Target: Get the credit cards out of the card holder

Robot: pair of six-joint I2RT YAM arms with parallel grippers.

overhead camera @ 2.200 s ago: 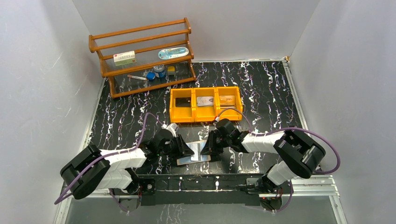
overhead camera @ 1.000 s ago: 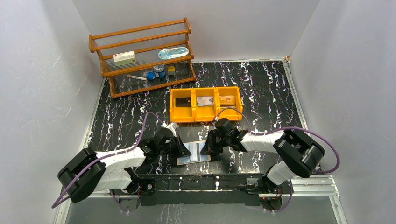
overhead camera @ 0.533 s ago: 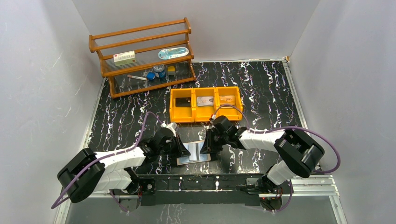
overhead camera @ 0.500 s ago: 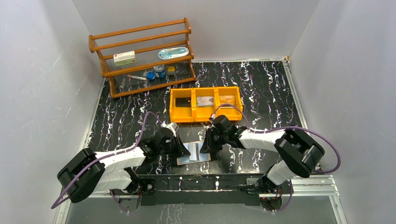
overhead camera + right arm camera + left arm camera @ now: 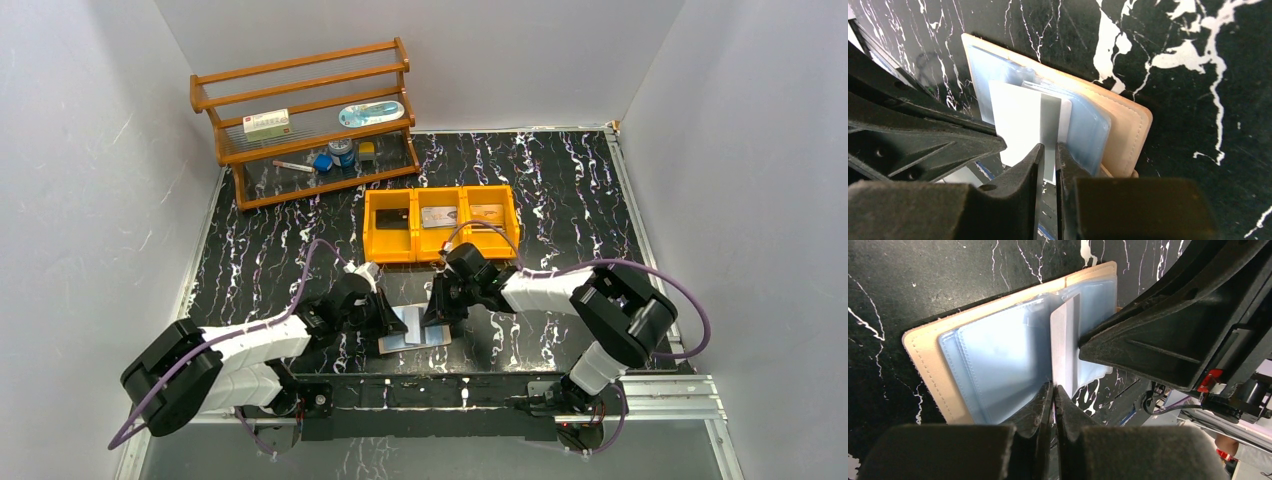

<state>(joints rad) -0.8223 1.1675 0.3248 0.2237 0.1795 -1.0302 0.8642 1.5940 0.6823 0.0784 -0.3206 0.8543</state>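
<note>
The card holder lies open on the table near the front edge, tan cover down and pale blue pocket panels up. My left gripper is shut on the near edge of a card. This white and grey credit card stands part way out of a pocket. My right gripper is slightly open over that card's grey strip. In the top view the left gripper and right gripper face each other over the holder. Two more credit cards lie in bin compartments.
A yellow three-compartment bin stands just behind the holder. A wooden rack with small items is at the back left. White walls close in the left, back and right sides.
The right wrist has shifted a little to the left and away from the front edge, still at the card. The left arm and the holder have hardly moved.
</note>
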